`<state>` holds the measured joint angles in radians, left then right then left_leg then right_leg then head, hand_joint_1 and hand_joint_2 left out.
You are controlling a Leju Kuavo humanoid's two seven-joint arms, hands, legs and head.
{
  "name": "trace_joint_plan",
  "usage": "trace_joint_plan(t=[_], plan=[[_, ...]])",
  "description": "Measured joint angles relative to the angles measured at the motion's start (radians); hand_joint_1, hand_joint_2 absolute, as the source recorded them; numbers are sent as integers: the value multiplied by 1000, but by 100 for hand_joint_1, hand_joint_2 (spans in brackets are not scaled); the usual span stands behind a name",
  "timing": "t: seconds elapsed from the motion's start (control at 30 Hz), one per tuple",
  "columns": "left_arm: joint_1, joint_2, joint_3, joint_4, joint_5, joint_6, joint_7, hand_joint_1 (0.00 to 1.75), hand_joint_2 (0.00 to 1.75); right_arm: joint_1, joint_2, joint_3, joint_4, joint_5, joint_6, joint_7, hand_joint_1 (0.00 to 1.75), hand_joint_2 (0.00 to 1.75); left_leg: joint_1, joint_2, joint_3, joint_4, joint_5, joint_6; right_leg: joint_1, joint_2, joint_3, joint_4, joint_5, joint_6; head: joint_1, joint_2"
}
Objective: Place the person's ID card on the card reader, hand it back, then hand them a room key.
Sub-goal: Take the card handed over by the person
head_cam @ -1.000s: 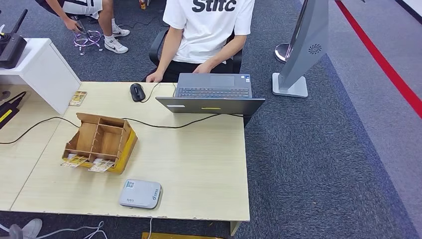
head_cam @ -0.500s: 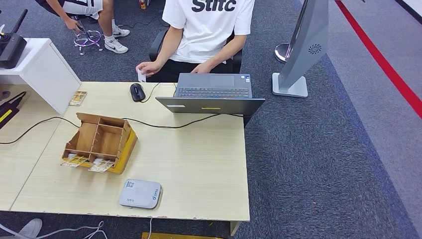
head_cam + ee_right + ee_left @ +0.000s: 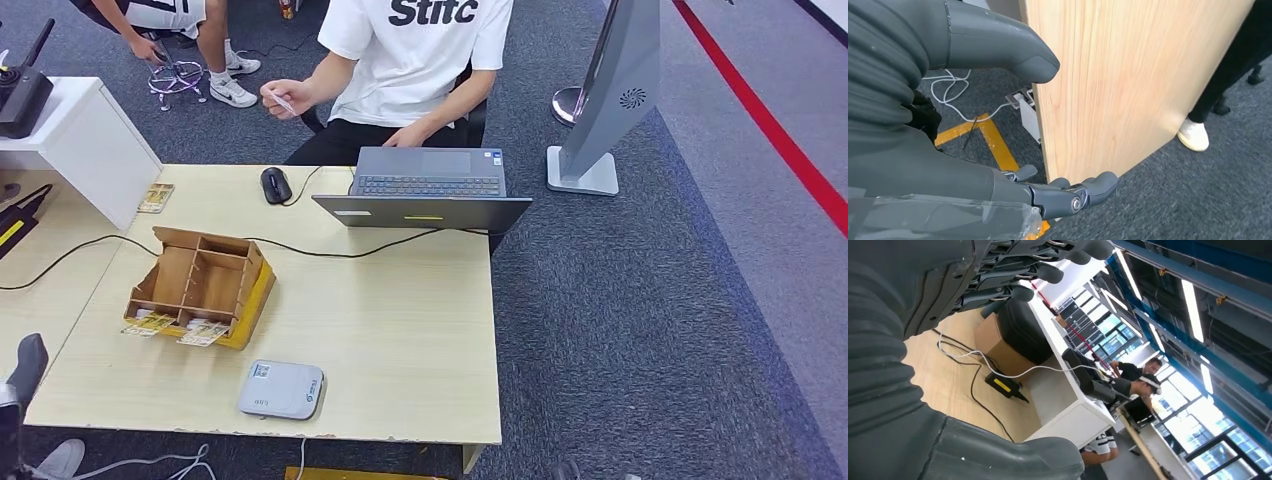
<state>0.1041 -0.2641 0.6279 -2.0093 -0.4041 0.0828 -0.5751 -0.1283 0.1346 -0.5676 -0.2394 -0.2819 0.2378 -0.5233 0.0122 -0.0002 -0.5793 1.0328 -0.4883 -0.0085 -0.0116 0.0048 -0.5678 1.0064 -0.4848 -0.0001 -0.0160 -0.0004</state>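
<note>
- Up goes the person's hand (image 3: 283, 98)! Half a second ago it was low by the table's far edge; now it sits higher, at about eleven o'clock from the laptop (image 3: 428, 190). A dark bit of the robot's left hand (image 3: 26, 368) has also popped in at the table's near-left corner.

- Where is the ID card (image 3: 281, 103)?

- It is pinched in that raised hand, up in the air past the table's (image 3: 400, 340) far edge. It is a thin white strip. Its long side runs from ten o'clock to four o'clock, and its free end points toward four o'clock.

- And the card reader (image 3: 282, 390)?

- It lies flat near the table's front edge, at five o'clock from the wooden box (image 3: 200, 285). Its long side runs from nine o'clock to three o'clock. Nothing is on it.

- What are the robot's hands doing?

- The left hand holds nothing. Its fingers (image 3: 1048, 272) are stretched out, well away from the thumb. The right hand (image 3: 998, 130) holds nothing too. Thumb and fingers are far apart, with the table's edge between them.

- And the room keys (image 3: 175, 328)?

- Yellow cards stick out of the box's near side.
</note>
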Motion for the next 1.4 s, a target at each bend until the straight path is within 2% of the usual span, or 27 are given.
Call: trace_joint_plan(t=[0.6,1.27,1.4], plan=[[-203,182,-238,294,-430,91,228,0,175,-45,18,20,6,84,-14,35,0,175,0,0,0,0,1,0,0,1,0,0,1,0,0,0],[-452,376,-605,651,-809,193,507,0,175,-84,33,48,13,167,-28,62,0,175,0,0,0,1,2,-1,0,1,-1,1,1,0,0,0],[-500,415,-684,714,-880,215,569,175,175,-90,36,50,13,183,-28,66,0,175,0,0,0,1,2,-1,0,1,-1,1,1,0,0,0]])
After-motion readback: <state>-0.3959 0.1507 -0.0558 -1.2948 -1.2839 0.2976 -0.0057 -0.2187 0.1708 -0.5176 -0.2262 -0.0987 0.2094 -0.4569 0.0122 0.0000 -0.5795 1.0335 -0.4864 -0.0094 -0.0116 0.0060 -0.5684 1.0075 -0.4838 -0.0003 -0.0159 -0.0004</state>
